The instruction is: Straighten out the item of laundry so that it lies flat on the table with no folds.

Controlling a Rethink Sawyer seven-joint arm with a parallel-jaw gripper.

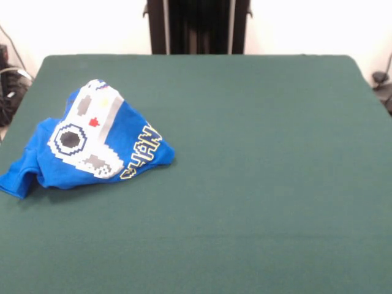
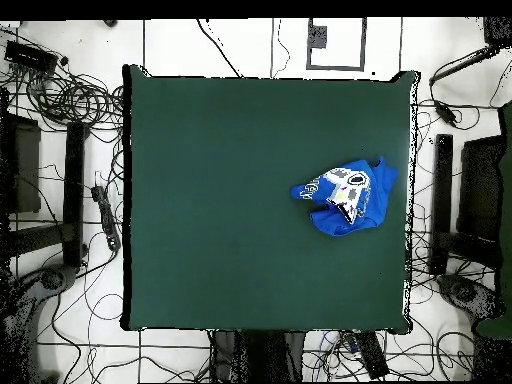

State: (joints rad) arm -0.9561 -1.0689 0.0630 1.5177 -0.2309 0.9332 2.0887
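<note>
Lying crumpled near desk (image 1: 257, 184) edge, blue T-shirt (image 1: 92, 147); a careless pull risks dragging it off; fingers unseen, state unknown.

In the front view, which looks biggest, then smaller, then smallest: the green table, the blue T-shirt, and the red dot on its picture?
1. The table.
2. The T-shirt.
3. The red dot.

Dark green fabric table (image 1: 257, 184); blue T-shirt (image 1: 92, 144) lies crumpled, print up, near one side edge.
</note>
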